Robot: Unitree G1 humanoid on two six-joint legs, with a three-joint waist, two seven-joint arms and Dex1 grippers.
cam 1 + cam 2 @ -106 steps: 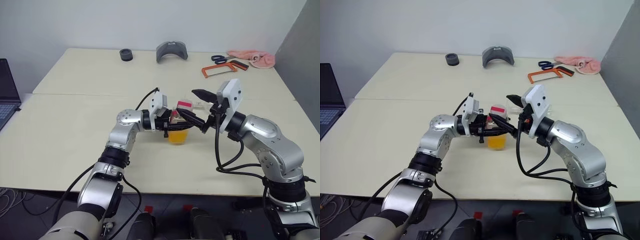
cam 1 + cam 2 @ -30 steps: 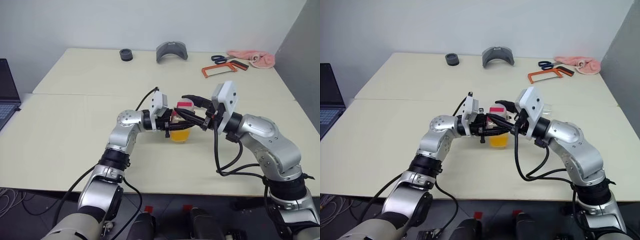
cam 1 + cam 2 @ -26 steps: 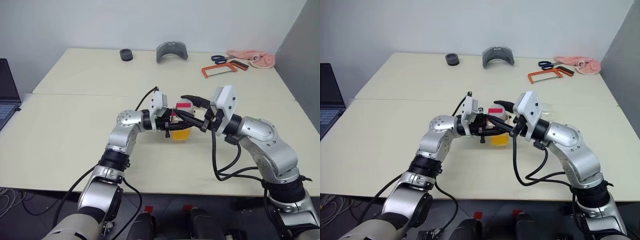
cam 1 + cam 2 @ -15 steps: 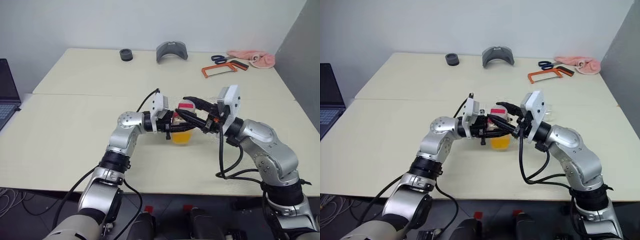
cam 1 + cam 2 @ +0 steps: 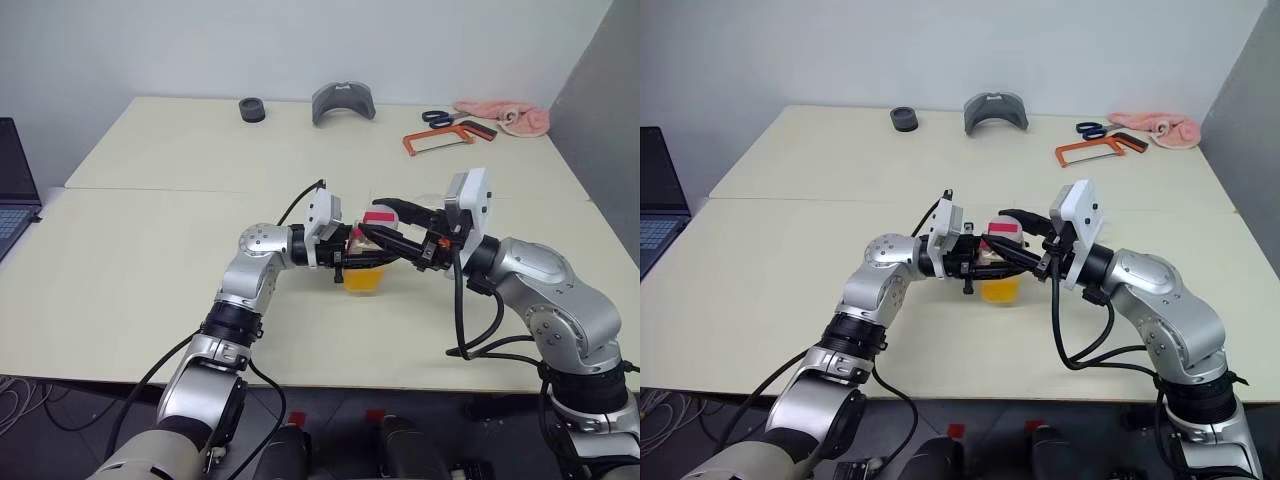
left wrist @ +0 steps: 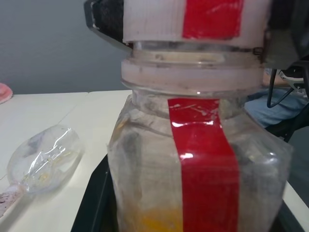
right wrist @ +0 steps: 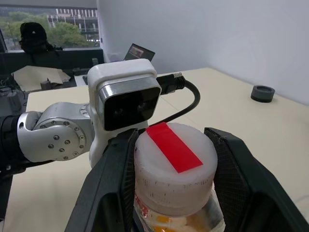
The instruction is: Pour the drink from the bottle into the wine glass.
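Observation:
A small clear bottle (image 5: 365, 272) with a red label strip is held upright above the table, with the orange drink (image 5: 362, 282) low inside it. My left gripper (image 5: 352, 256) reaches in level from the left and is shut on the bottle's body. From the right, my right gripper (image 5: 385, 222) is shut on the bottle's white cap (image 7: 174, 166), which bears a red strip. One finger (image 7: 113, 183) presses each side of the cap. The wine glass (image 6: 46, 157) appears to lie on its side on the table behind the bottle.
Along the table's far edge sit a black ring (image 5: 252, 109), a grey curved piece (image 5: 343, 102), scissors (image 5: 440, 117), an orange hacksaw (image 5: 440, 139) and a pink cloth (image 5: 505, 115). A laptop (image 5: 15, 190) shows at the left edge.
My right gripper stood open beside the cap in the earliest frames and has since closed around it, and its wrist has rolled a little. The left gripper keeps its hold on the bottle.

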